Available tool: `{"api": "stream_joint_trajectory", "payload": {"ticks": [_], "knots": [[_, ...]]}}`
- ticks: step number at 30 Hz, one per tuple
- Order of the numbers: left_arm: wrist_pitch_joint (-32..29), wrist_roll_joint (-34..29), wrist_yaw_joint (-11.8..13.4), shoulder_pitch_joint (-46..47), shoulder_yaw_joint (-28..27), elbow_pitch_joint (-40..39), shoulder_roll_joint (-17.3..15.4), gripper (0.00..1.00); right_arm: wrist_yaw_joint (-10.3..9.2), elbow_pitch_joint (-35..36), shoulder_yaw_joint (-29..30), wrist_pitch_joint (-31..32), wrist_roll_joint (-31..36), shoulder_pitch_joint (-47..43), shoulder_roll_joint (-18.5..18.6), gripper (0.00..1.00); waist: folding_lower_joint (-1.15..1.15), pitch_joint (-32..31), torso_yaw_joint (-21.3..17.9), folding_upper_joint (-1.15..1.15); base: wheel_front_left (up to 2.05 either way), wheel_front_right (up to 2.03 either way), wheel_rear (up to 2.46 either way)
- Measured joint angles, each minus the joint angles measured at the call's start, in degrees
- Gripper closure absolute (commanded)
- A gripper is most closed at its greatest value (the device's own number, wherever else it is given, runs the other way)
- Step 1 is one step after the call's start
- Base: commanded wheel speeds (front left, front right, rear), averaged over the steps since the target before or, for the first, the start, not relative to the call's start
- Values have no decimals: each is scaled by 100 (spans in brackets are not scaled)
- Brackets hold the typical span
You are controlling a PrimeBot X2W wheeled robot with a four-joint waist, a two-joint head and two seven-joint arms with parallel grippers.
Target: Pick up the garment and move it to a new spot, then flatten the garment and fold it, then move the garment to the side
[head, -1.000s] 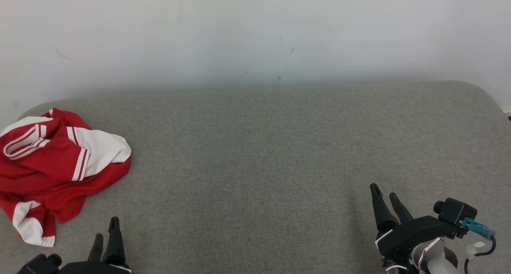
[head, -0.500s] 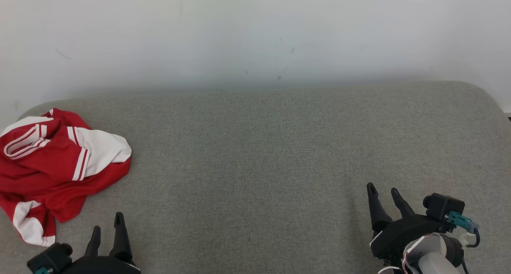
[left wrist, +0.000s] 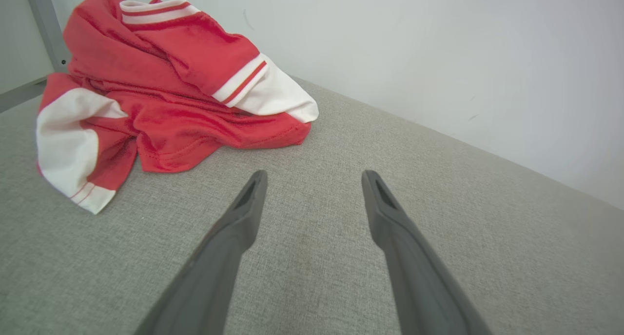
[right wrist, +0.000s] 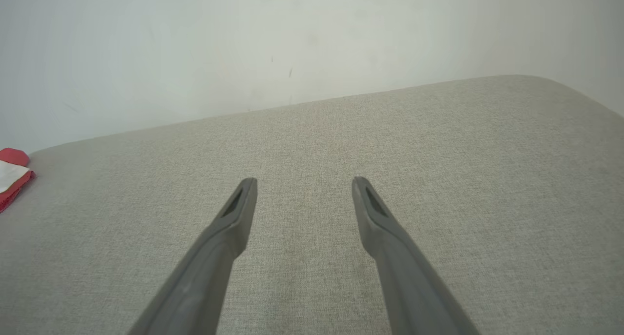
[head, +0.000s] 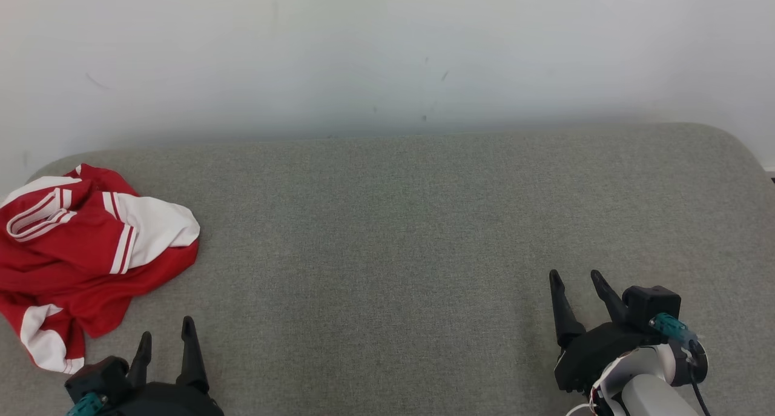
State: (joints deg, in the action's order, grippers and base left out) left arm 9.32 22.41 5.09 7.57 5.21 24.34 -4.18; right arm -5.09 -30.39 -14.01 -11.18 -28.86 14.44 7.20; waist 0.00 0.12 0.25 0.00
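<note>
Red/white garment: crumpled at far-left end of grey cushion, nr wall. Not yet picked up.

L gripper: fingers spread, empty, low at near edge, near the garment's right side, not touching.

R gripper: also spread, empty, well apart from the garment, on the right.

Step in hand (my read): reach + 1st grab.

- Use L, it's closest.
- Aim for a raised fold or the red hem facing it, not flat cushion.
- Straddle the ridge w/ both fingers, then pinch few layers.
- Lift clear before carrying toward mid-cushion, else it drags.
- R waits to take a 2nd corner for flattening.
</note>
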Motion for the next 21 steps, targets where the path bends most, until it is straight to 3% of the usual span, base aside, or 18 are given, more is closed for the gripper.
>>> {"api": "stream_joint_trajectory", "payload": {"ticks": [14, 21], "knots": [[148, -1160, 200, 14, 57, -9, -36, 0, -198, -234, -259, -303, 1060, 235, 134, 0, 0, -33, -14, 0, 0, 0, 0], [155, -1290, 201, 14, -74, -121, -49, 0, -202, -257, -209, -330, 1185, 250, 144, 0, 0, -37, -14, 0, 0, 0, 0]]}}
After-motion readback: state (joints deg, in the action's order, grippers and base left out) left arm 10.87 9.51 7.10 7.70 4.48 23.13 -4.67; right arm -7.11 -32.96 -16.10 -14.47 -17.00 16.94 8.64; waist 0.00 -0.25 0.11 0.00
